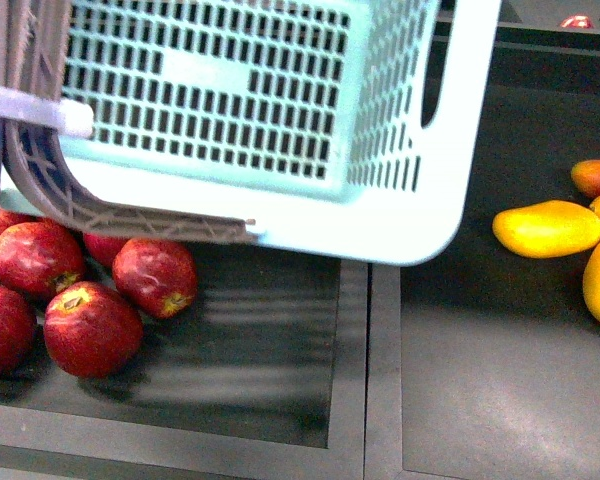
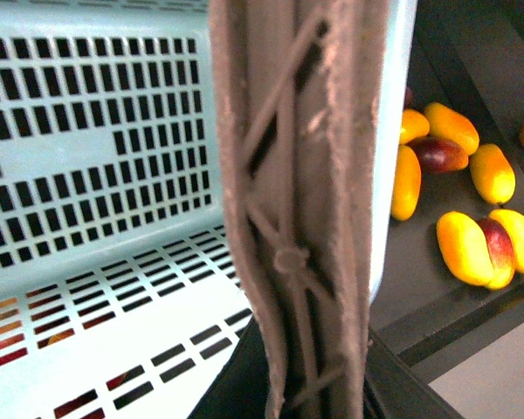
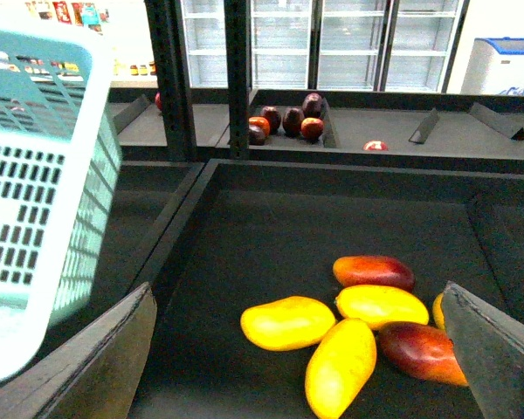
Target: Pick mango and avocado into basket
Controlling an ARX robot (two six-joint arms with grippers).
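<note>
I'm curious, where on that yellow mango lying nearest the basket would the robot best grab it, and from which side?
Probably across its narrow middle, straight down from above. The mango lies flat on the tray with its flanks bare at the middle; other mangoes crowd only its end away from the basket. The right gripper is open.

Basket (image 1: 450,180) up high and tilted; apples (image 1: 90,325) lie bunched under its left end. Off to the basket's right, past the divider (image 1: 383,370), mangoes (image 1: 547,228) cluster, well apart from it.
</note>
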